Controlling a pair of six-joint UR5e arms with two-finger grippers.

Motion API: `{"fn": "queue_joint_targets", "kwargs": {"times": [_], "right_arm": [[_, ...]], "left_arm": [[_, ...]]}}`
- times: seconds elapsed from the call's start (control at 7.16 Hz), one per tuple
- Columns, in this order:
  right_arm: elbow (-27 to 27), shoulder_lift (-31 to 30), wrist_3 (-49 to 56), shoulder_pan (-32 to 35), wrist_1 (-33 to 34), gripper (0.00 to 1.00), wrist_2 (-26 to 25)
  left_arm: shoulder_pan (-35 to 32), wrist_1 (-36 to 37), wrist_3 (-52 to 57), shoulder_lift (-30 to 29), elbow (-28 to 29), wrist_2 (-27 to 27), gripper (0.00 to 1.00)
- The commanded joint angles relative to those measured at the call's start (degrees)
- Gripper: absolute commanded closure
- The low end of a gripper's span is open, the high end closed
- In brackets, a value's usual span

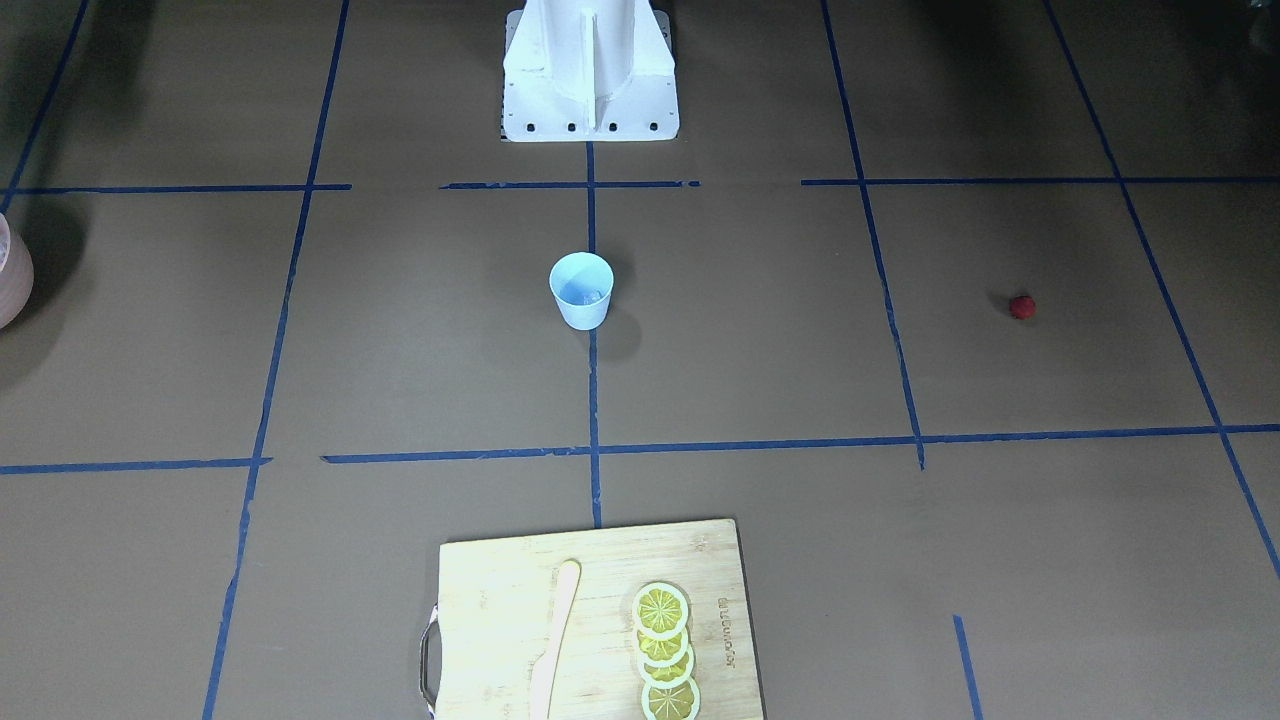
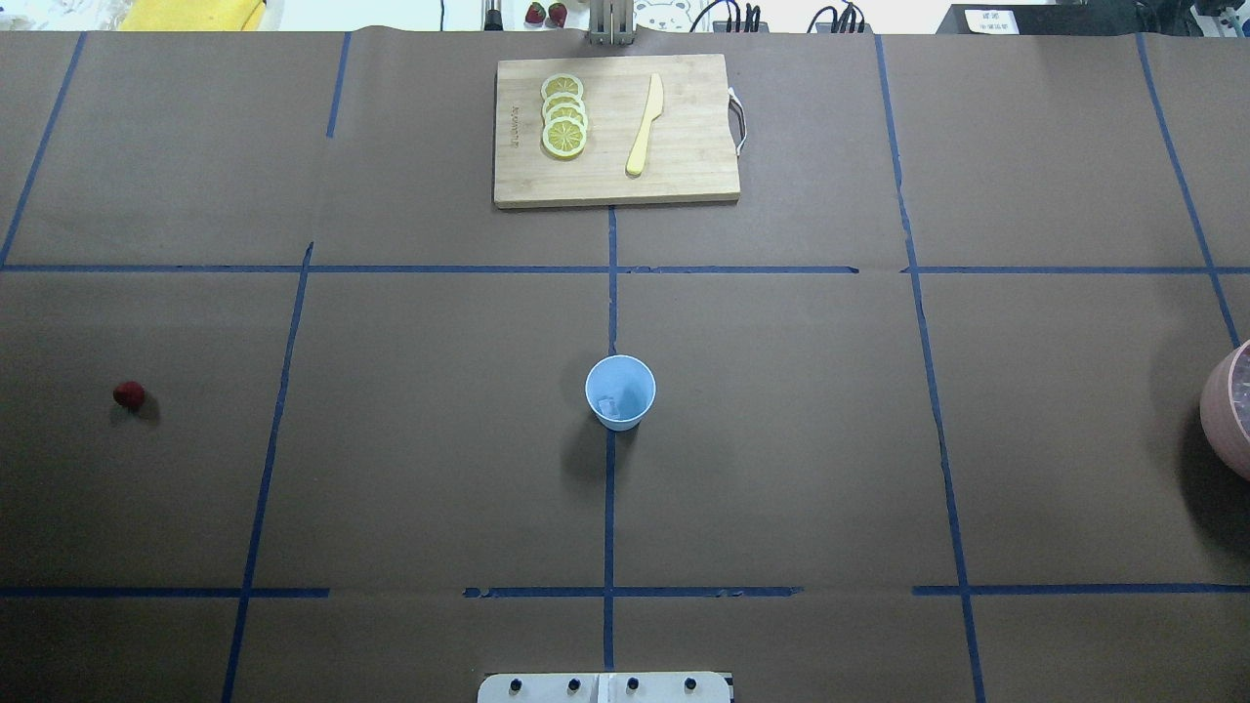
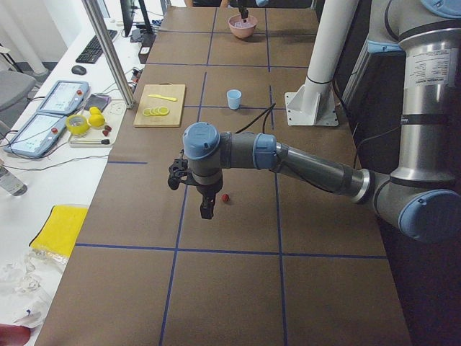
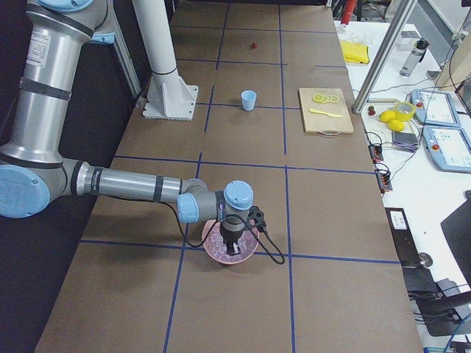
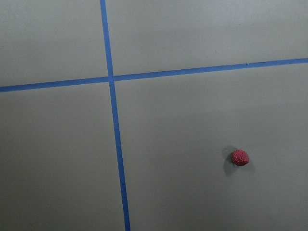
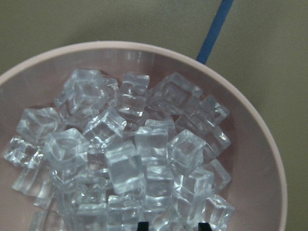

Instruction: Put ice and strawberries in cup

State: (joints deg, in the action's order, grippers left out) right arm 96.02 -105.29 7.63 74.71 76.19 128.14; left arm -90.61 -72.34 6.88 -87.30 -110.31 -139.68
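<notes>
Holds the right pincer (image 6: 172,226), tips apart, over ice (image 6: 125,166) in a pink bowl (image 6: 260,163) and the left pincer (image 3: 207,210), cannot tell how wide, by the strawberry (image 3: 226,197), both far from the cup (image 2: 620,391) in the middle of the brown desk (image 2: 781,439) with blue tape (image 2: 610,488), board (image 2: 698,166) of lemon slices (image 2: 564,115) beyond.

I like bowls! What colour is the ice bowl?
Pink; the bowl shows best from the right wrist.

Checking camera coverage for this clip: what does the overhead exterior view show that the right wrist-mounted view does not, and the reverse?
Overhead only: the light blue cup with a clear piece inside, the strawberry lying loose, and the cutting board with lemon slices and a knife.
Right wrist only: the ice heaped in the bowl, and the tips of the fingers, apart.
Both: the pink bowl, though the overhead view cuts it off at its edge.
</notes>
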Motion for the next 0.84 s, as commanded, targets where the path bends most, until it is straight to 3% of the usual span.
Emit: {"fn": "queue_joint_targets", "kwargs": {"times": [0.0,0.14,0.7], "right_arm": [[0.0,-0.2,-0.1,0.0,-0.2,0.77,0.0],[0.1,-0.3,0.0,0.0,-0.3,0.96,0.1],[2.0,-1.1,0.1,0.3,-0.3,1.00,2.3]], "left_arm": [[0.0,0.0,0.0,0.0,-0.2,-0.7,0.00],[0.0,0.0,0.0,0.0,-0.3,-0.8,0.00],[0.0,0.0,0.0,0.0,-0.3,-0.8,0.00]]}}
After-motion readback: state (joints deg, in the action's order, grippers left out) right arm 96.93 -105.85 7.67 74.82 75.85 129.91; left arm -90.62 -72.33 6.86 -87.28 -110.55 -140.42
